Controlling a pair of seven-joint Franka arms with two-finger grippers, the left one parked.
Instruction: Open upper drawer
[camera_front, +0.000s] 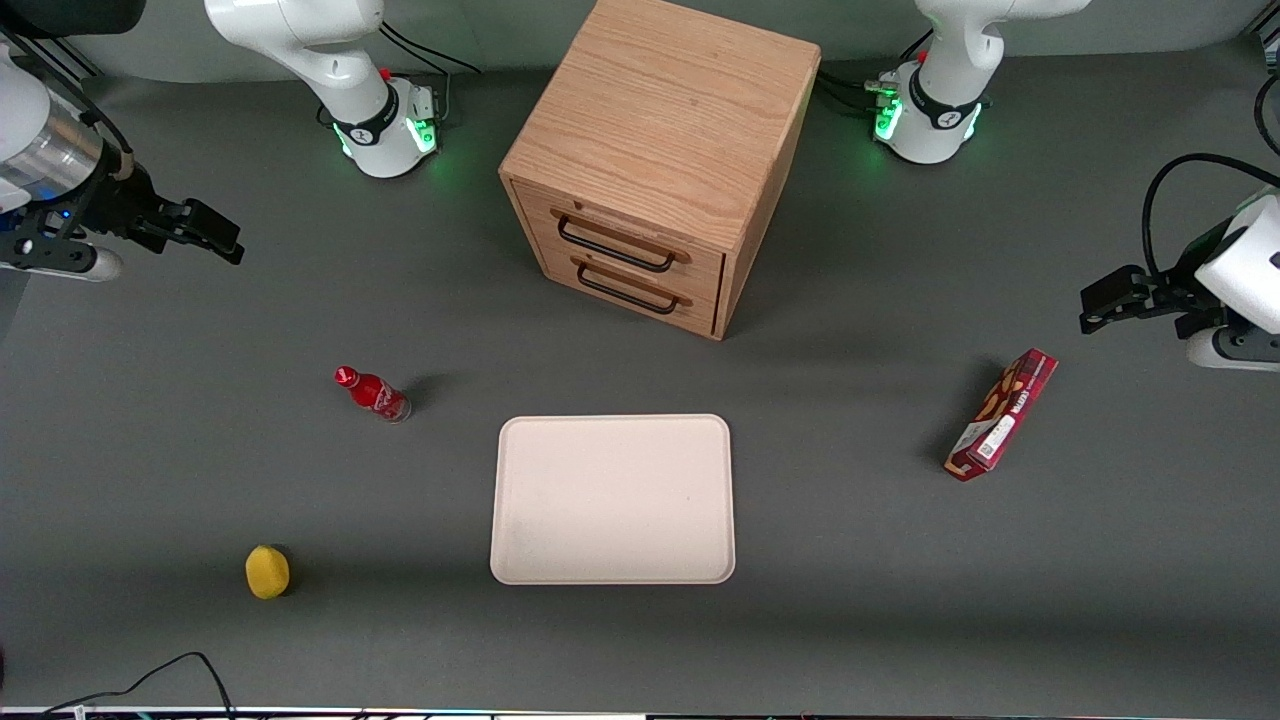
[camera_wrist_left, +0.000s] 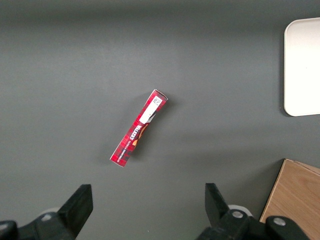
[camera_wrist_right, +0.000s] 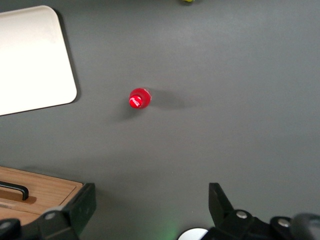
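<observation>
The oak cabinet (camera_front: 660, 130) stands in the middle of the table, toward the arm bases. Its upper drawer (camera_front: 690, 262) is the topmost of two and has a thin black bar handle (camera_front: 615, 245). It sits flush with the cabinet front, and so does the bottom drawer (camera_front: 632, 296) under it. My right gripper (camera_front: 215, 235) hangs above the table toward the working arm's end, well apart from the cabinet. Its jaws stand wide open and hold nothing, as the right wrist view (camera_wrist_right: 152, 192) shows. That view also catches a corner of the cabinet (camera_wrist_right: 45, 187) and a black handle end (camera_wrist_right: 15, 190).
A red bottle (camera_front: 372, 393) stands on the table nearer the front camera than my gripper; it also shows in the right wrist view (camera_wrist_right: 139, 98). A white tray (camera_front: 612, 498) lies in front of the drawers. A yellow object (camera_front: 267, 571) and a red box (camera_front: 1002, 414) lie farther out.
</observation>
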